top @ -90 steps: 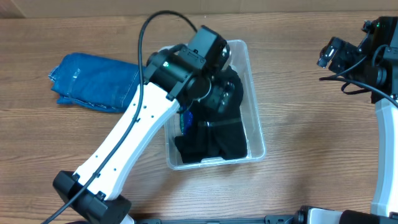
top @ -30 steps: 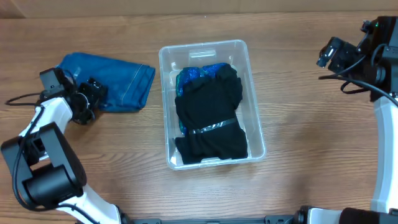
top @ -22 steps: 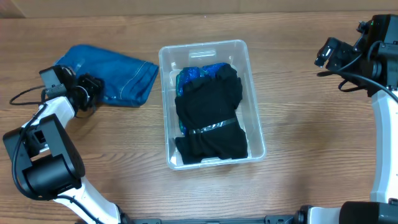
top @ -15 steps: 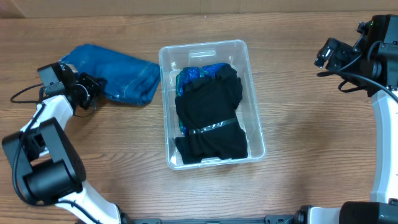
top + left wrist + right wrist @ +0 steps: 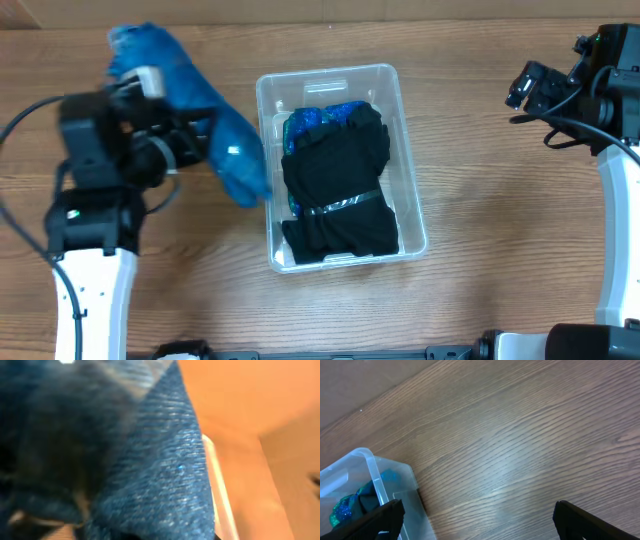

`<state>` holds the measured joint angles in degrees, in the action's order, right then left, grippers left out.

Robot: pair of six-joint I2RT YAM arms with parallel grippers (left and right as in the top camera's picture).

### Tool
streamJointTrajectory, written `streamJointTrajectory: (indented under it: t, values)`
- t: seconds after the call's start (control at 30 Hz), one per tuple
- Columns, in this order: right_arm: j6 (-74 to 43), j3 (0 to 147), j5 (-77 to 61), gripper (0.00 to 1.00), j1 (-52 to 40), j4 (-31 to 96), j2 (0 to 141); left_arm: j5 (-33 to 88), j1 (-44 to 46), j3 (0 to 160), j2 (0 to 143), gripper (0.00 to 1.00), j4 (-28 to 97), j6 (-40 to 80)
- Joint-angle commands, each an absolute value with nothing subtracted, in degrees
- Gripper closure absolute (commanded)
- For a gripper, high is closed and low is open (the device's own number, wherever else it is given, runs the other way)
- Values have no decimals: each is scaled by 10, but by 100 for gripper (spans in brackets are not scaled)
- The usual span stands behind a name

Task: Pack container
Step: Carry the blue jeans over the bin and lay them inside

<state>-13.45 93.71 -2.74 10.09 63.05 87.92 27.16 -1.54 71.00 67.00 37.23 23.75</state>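
Mid-table, roughly centred: clear plastic container (image 5: 411, 150), already loaded with a black garment (image 5: 340, 195) laid over something blue and sparkly (image 5: 312, 124). Looks pretty well filled, so calling the job mostly done. Left to do, at a guess: getting the denim garment (image 5: 205, 110) in on top. No other loose item spotted on the wooden table (image 5: 500, 220).

Now the left gripper (image 5: 195, 145): up off the table, denim draped over and dangling from it, lower end hanging just beside the container's left wall. Surely pinched tight on the cloth, judging by that hang, though no clear sight of the fingers. Left wrist view about two-thirds filled by blue denim garment (image 5: 150, 475), with just a sliver of the container (image 5: 216, 492) off to one side. Not over the opening yet, not let go.

Right gripper (image 5: 527, 85): parked well off to the right, fingers spread wide, only bare wood between them on its own camera (image 5: 477, 510), plus a corner of the container (image 5: 372, 472) at lower left. Holding nothing.

Versus half a second back: denim lying on the table at far left then, left gripper at its outer edge; now airborne and swung in next to the container. Contents of the container unchanged. Right arm in the same spot.
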Motion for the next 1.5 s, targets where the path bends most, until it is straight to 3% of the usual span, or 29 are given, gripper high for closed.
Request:
streamJointTrajectory:
  t: [0.0, 0.23, 0.63, 0.8, 0.83, 0.9, 0.97, 1.0, 1.23, 1.4, 1.47]
  values:
    - [-135, 938, -24, 0, 102, 630, 879, 355, 119, 856, 684, 96, 372, 229]
    - [-135, 938, -24, 0, 102, 631, 879, 354, 252, 968, 820, 96, 397, 224]
    - [-133, 938, -20, 0, 102, 632, 879, 357, 274, 969, 948, 96, 431, 218]
    - [-133, 938, -20, 0, 102, 632, 879, 270, 274, 968, 969, 96, 530, 210]
    - [-133, 938, -20, 0, 102, 631, 879, 253, 274, 968, 969, 87, 543, 200]
    - [-133, 938, -20, 0, 102, 632, 879, 212, 274, 968, 969, 53, 571, 175]
    - [-133, 938, -20, 0, 102, 632, 879, 161, 273, 968, 969, 10, 597, 159]
    - [-133, 938, -20, 0, 102, 632, 879, 147, 272, 968, 969, 0, 604, 152]
    - [-133, 938, -20, 0, 102, 633, 879, 116, 232, 976, 966, 0, 647, 139]
    - [-133, 938, -20, 0, 102, 633, 879, 75, 230, 1018, 965, 0, 613, 100]
    - [-133, 938, -20, 0, 102, 633, 879, 55, 244, 1028, 965, 7, 592, 57]
